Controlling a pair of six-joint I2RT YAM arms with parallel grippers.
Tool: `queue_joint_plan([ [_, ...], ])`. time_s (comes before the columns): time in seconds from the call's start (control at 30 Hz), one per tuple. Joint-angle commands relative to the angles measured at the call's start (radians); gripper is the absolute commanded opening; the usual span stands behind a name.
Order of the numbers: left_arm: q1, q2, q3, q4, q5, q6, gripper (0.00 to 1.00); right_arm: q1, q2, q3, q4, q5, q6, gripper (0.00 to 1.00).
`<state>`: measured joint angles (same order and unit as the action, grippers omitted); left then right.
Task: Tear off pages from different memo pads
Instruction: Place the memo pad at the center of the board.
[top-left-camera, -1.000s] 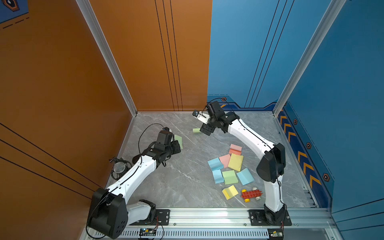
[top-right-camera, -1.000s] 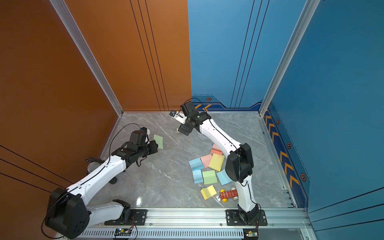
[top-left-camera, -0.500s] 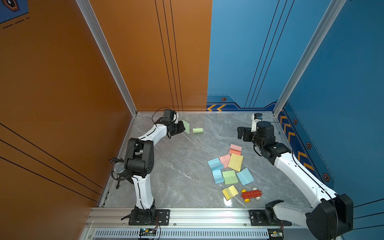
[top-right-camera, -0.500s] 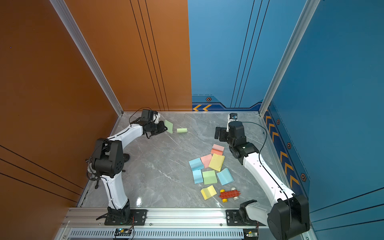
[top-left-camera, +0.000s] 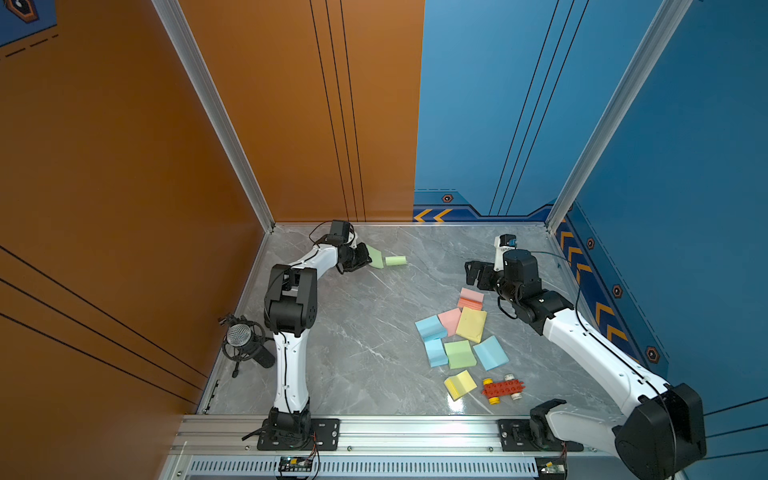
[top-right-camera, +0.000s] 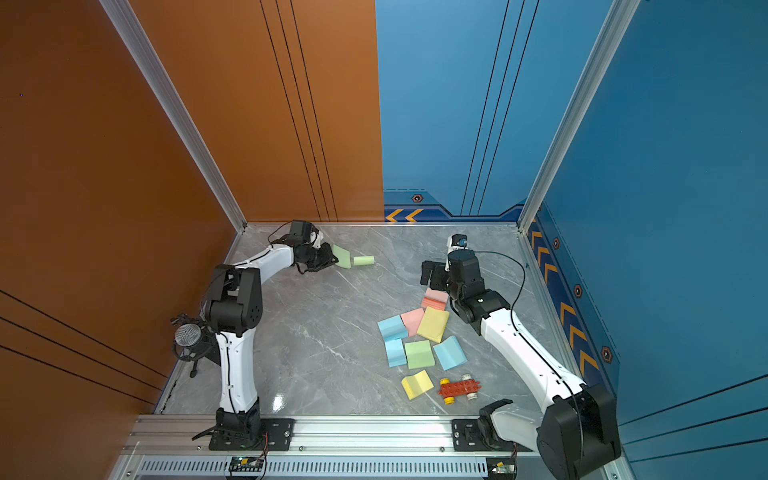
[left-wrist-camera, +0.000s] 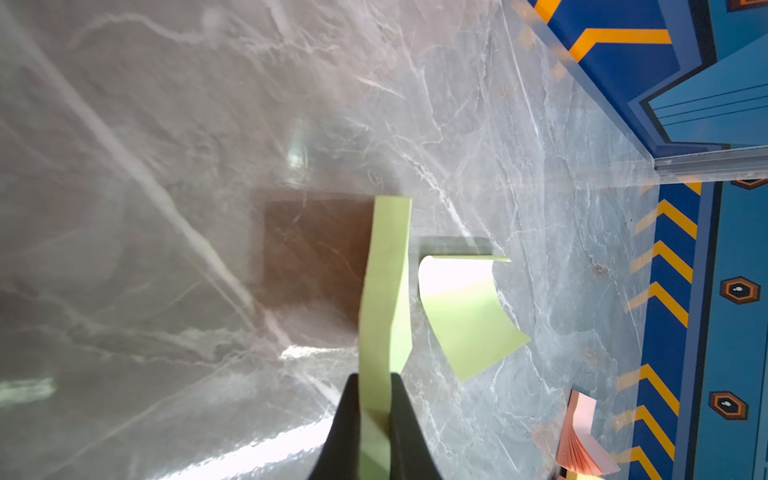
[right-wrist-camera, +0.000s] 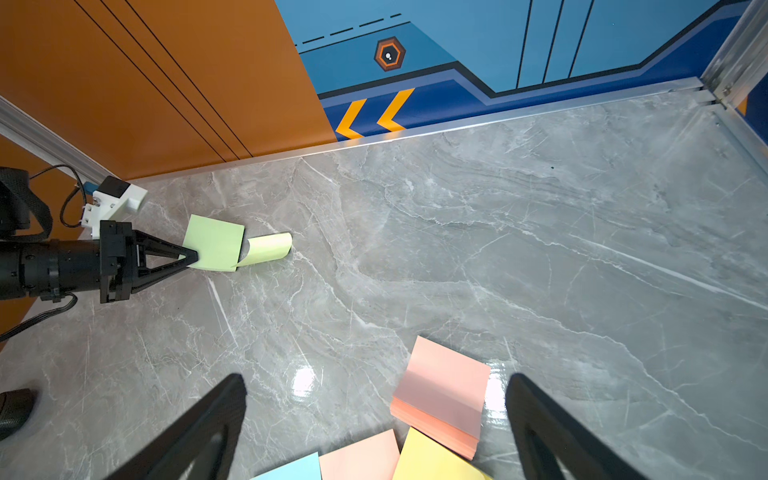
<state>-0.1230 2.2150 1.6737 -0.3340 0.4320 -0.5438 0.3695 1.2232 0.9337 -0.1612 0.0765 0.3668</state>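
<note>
Grey marble desk (top-left-camera: 365, 332).

Right hand (right-wrist-camera: 374, 380): spread wide, empty, over the far pink pad (right-wrist-camera: 442, 395) of the cluster.

Left hand (right-wrist-camera: 190, 257), near far-left corner: pressed together on a corner of a thin pale-green square pad (right-wrist-camera: 216, 245); thickness hard to judge.

Cluster toward right edge: eight thick square pastel paper memo pads (top-left-camera: 459, 354). Three blue, two pink, two yellow, one green. With the held one, nine. Judged light, blocky, firm across opposite edges, likely to slide on polished stone.

One red toy brick car (top-left-camera: 501, 388), near front edge.

One loose curled pale-green page (right-wrist-camera: 268, 248) on the desk, just beside the held pad. Judged featherweight, limp, crease-prone; take a free corner.
</note>
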Motion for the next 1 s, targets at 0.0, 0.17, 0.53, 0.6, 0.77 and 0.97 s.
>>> queue_joint_plan([
  [0.0, 0.014, 0.045, 0.044, -0.042, 0.018, -0.001, 0.0, 0.019, 0.039, 0.016, -0.014, 0.071, -0.022, 1.0],
  [0.17, 0.016, 0.087, 0.065, -0.054, 0.022, 0.009, 0.07, 0.025, 0.126, 0.063, -0.1, 0.114, 0.004, 1.0],
  [0.53, 0.017, 0.143, 0.138, -0.236, 0.022, 0.107, 0.0, 0.026, 0.226, 0.077, -0.173, 0.129, 0.034, 1.0],
  [0.6, 0.019, 0.134, 0.128, -0.26, 0.009, 0.12, 0.0, 0.026, 0.241, 0.083, -0.176, 0.136, 0.032, 1.0],
  [0.77, 0.023, 0.127, 0.127, -0.315, 0.0, 0.152, 0.09, 0.025, 0.31, 0.124, -0.187, 0.172, 0.022, 0.99],
  [0.97, 0.025, 0.14, 0.188, -0.389, -0.078, 0.175, 0.42, 0.009, 0.433, 0.188, -0.224, 0.159, 0.048, 0.99],
])
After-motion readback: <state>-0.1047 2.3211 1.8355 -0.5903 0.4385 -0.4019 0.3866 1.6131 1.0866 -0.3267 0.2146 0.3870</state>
